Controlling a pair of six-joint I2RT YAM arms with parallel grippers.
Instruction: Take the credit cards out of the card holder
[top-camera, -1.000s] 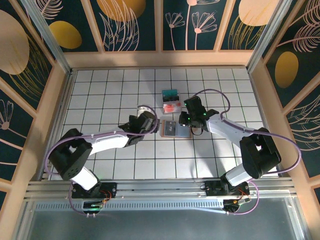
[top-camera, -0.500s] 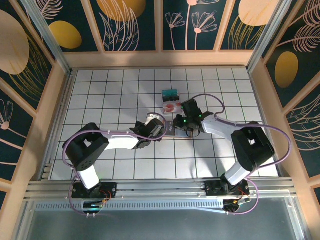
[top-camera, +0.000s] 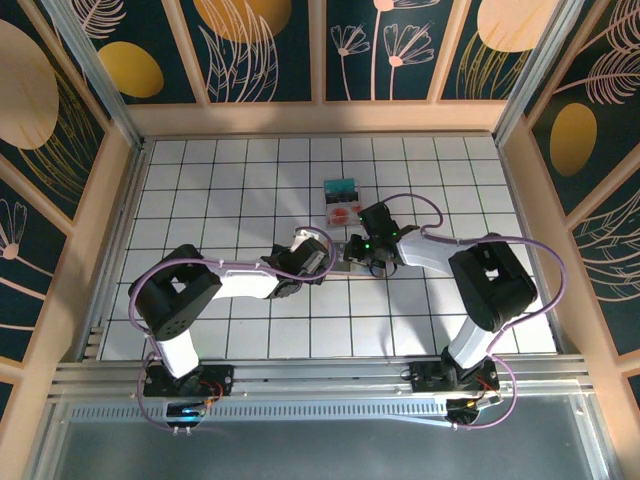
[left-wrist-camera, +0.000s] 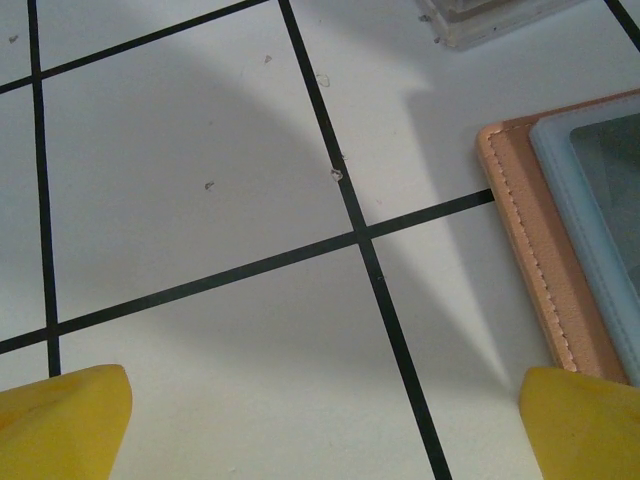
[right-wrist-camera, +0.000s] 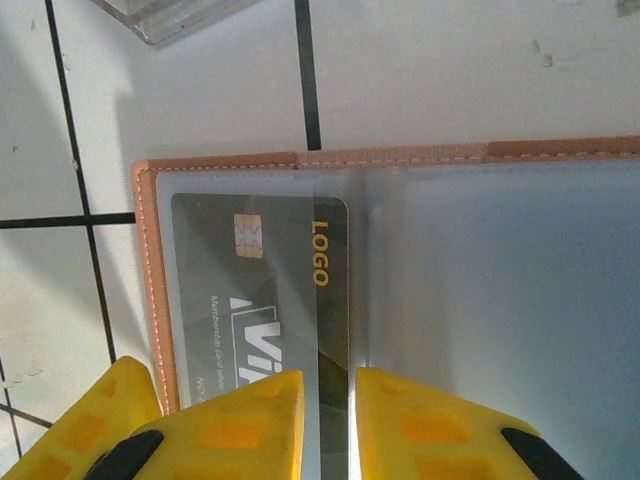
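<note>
Left hand (left-wrist-camera: 320, 430) wide apart beside stitched tan-brown folding card holder (left-wrist-camera: 545, 260), centre of white tiled table (left-wrist-camera: 180, 150). Right hand (right-wrist-camera: 328, 425) nearly together over sleeved grey plastic card (right-wrist-camera: 260, 290); cannot tell if gripping.

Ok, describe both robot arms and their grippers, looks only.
The left arm and right arm are white tubular links with black joint housings and looping lilac cables. The left gripper and right gripper have blocky yellow fingers; a green light glows on the right wrist.
</note>
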